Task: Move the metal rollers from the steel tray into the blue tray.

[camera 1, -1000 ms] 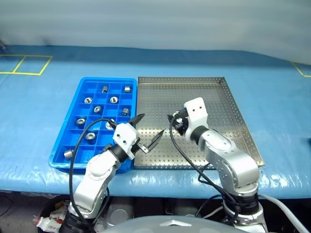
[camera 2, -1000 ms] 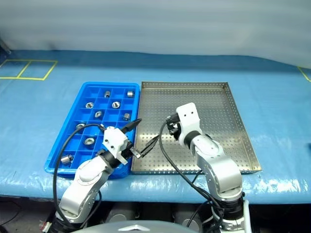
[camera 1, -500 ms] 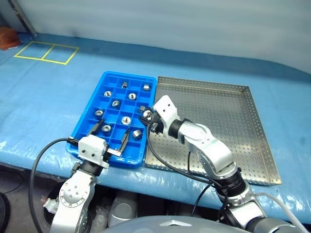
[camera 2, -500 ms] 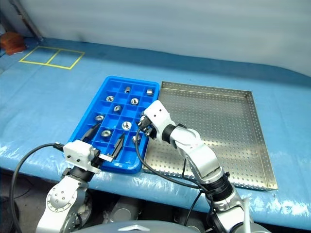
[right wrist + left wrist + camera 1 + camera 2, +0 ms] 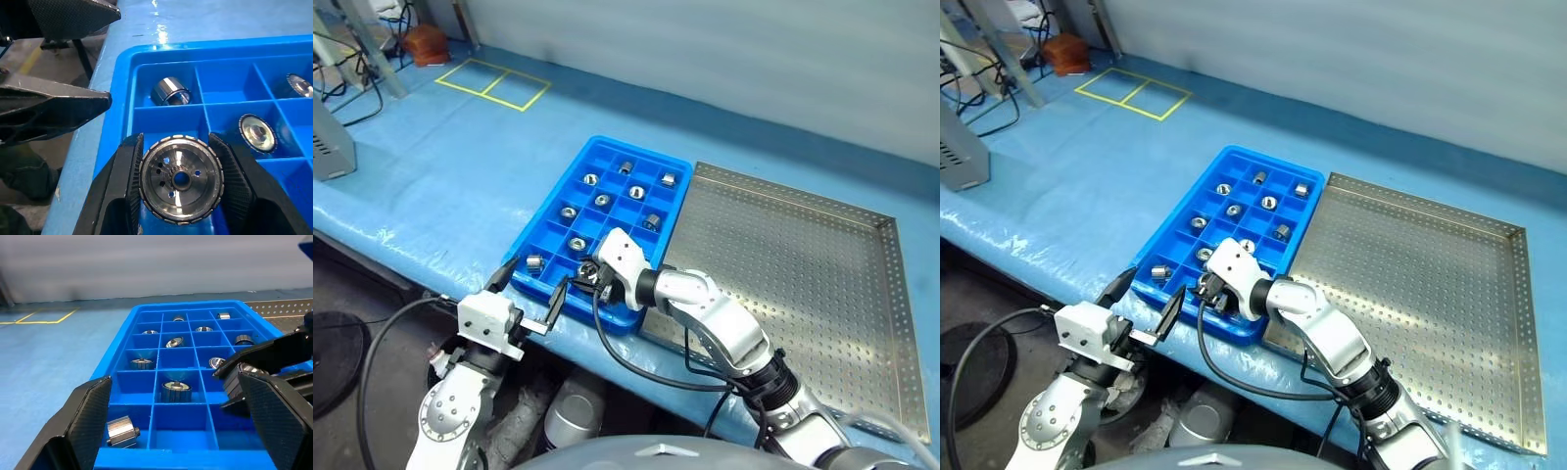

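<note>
1. Held metal roller (image 5: 181, 179): shiny silver cylinder with a dark centre hole, clamped between the two black fingers of the right gripper (image 5: 598, 276). It hangs over the near end of the blue tray (image 5: 536, 235), above the near row of compartments. One second ago the same gripper sat over the steel tray; it has since crossed to the blue tray.

2. Metal rollers already in the blue tray: about nine, one per compartment, among them one in the near corner compartment (image 5: 121, 431), one in the middle column one row beyond it (image 5: 176, 391), and two along the far row (image 5: 626, 166).

3. Blue tray: bright blue plastic, grid of square compartments, lying flush against the long side of the steel tray. Its place beside that tray is unchanged; the camera has swung toward it, so it now sits mid-picture.

4. Steel tray (image 5: 822, 284): grey perforated metal with a low rim, on the blue tray's right. No roller lies on its visible base.

5. Left gripper (image 5: 530, 292): fingers spread wide, empty, held just off the near end of the blue tray, nearer the table edge than a second ago.

6. Blue table cover (image 5: 440, 176): under both trays, with yellow tape squares (image 5: 491, 81) well beyond the blue tray.
</note>
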`<act>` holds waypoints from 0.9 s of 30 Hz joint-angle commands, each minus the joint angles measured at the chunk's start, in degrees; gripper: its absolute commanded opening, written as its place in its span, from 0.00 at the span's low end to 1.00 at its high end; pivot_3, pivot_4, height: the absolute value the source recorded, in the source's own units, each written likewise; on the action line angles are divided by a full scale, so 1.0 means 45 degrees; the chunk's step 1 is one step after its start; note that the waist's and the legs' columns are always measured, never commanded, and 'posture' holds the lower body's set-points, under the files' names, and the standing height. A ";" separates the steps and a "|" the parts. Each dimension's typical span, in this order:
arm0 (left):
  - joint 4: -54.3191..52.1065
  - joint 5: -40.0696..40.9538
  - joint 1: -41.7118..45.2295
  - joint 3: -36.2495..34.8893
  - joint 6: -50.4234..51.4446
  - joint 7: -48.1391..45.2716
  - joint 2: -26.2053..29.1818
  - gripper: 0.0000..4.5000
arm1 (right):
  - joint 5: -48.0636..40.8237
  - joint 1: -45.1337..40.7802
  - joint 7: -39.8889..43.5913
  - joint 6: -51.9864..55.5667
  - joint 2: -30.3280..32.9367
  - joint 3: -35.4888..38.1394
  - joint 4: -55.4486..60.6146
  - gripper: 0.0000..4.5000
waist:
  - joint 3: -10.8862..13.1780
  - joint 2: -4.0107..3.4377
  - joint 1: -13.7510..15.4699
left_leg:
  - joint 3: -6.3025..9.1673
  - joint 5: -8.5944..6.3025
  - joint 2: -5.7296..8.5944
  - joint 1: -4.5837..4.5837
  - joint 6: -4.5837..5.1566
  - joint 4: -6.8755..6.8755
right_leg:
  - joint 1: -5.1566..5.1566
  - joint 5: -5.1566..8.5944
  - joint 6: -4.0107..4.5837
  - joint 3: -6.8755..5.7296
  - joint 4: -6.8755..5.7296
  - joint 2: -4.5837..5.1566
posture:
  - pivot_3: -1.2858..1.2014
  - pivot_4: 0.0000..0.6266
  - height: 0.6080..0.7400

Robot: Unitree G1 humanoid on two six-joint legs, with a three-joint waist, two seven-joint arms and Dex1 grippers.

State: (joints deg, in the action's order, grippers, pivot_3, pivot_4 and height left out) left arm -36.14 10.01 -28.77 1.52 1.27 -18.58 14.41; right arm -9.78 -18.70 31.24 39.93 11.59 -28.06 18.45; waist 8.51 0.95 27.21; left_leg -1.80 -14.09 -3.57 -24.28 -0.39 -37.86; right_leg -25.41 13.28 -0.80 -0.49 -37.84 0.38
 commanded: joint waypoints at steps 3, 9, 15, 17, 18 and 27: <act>-0.0515 0.0509 -0.0078 -0.0075 -0.0325 -0.0578 0.0337 1.00 | -0.0126 0.0246 -0.0032 -0.0136 0.0074 0.0399 0.0256 0.38 | -0.0010 0.0017 0.0575 | 0.0011 0.0001 -0.0001 -0.0080 0.0000 -0.0019 | -0.0008 -0.0039 -0.0061 -0.0011 -0.0008 -0.0007 | 0.75 0.24 1.00; -0.0374 0.0785 -0.0078 -0.0068 -0.0339 -0.0947 0.0544 1.00 | -0.0253 0.0633 0.0098 0.0221 0.0573 0.0684 0.0817 0.38 | -0.0012 0.0015 0.1006 | 0.0025 -0.0008 -0.0002 -0.0068 -0.0014 -0.0038 | -0.0026 -0.0001 0.0000 -0.0044 0.0000 0.0004 | 0.74 0.24 1.00; 0.0115 0.0907 0.0165 -0.0075 -0.0477 -0.1339 0.0621 1.00 | -0.0491 0.0917 0.0160 0.0662 0.1087 0.0949 0.1481 0.38 | -0.0013 0.0016 0.1134 | 0.0033 -0.0008 -0.0001 -0.0068 -0.0015 -0.0053 | -0.0021 0.0002 0.0004 -0.0069 -0.0001 0.0014 | 0.73 0.24 1.00; 0.0364 0.0974 0.0265 -0.0089 -0.0585 -0.1512 0.0673 1.00 | -0.0537 0.0984 0.0095 0.0782 0.1124 0.1036 0.1586 0.54 | -0.0013 0.0016 0.1130 | 0.0032 -0.0008 -0.0001 -0.0073 -0.0015 -0.0051 | -0.0009 -0.0006 -0.0009 -0.0070 -0.0005 0.0014 | 0.73 0.24 1.00; 0.0448 0.0997 0.0299 -0.0093 -0.0627 -0.1566 0.0688 1.00 | -0.0550 0.0996 0.0063 0.0822 0.1128 0.1059 0.1608 0.60 | -0.0014 0.0016 0.1122 | 0.0032 -0.0008 -0.0001 -0.0076 -0.0015 -0.0050 | -0.0004 -0.0010 -0.0016 -0.0071 -0.0008 0.0012 | 0.73 0.24 1.00; 0.1176 0.1195 0.0834 -0.0126 -0.0952 -0.2172 0.0893 1.00 | -0.0584 0.1145 -0.0303 0.0810 0.1084 0.1309 0.2186 1.00 | -0.0015 0.0015 0.0943 | 0.0034 -0.0013 -0.0006 -0.0081 -0.0022 -0.0044 | -0.0001 -0.0016 -0.0027 -0.0079 -0.0019 0.0006 | 0.71 0.24 1.00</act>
State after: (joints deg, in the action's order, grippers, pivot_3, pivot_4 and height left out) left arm -30.25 14.57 -25.39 1.07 -1.62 -27.60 18.13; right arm -11.75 -13.70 30.03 44.25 16.77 -22.23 25.08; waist 8.45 1.02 31.46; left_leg -1.65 -14.15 -3.60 -24.64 -0.49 -38.06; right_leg -25.41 13.21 -0.92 -0.85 -37.93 0.41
